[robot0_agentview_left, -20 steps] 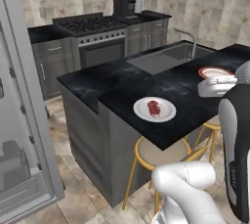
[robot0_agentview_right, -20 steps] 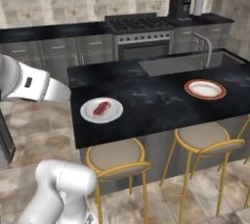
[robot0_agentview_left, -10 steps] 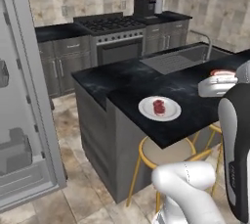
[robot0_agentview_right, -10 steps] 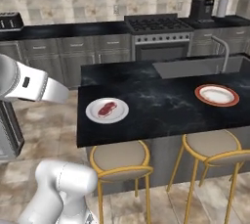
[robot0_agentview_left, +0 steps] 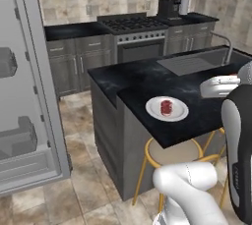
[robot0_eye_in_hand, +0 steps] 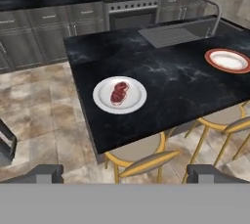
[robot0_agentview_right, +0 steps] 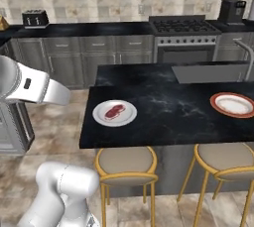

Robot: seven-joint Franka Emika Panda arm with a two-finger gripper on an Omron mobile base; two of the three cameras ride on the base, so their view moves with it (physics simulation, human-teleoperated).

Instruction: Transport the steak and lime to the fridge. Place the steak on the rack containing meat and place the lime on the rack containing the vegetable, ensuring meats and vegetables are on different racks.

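Observation:
The steak (robot0_eye_in_hand: pixel 119 92), a red marbled slab, lies on a white plate (robot0_eye_in_hand: pixel 136 101) near the front left corner of the black island counter (robot0_eye_in_hand: pixel 171 86). Both base views show the steak (robot0_agentview_left: pixel 167 107) (robot0_agentview_right: pixel 115 111) on that plate too. My gripper (robot0_eye_in_hand: pixel 128 173) hangs in the air over the floor in front of the island, well short of the steak. It is open, and its fingertips (robot0_eye_in_hand: pixel 45 172) stand far apart with nothing between them. The fridge's open door (robot0_agentview_left: pixel 29 81) stands at the left, its pale bins facing me. The lime and the racks are out of view.
A red-rimmed plate (robot0_eye_in_hand: pixel 228 60) (robot0_agentview_right: pixel 233 104) sits on the island's right part, beside the sink (robot0_eye_in_hand: pixel 171 34). Yellow-legged stools (robot0_agentview_right: pixel 126 164) (robot0_agentview_right: pixel 225 161) stand under the island's front edge. A stove (robot0_agentview_right: pixel 184 25) and dark cabinets line the back wall. Tiled floor lies between fridge and island.
The whole picture has slid right in both base views, so the base has moved. The island now sits further right and the fridge door fills more of the left. The gripper stays open.

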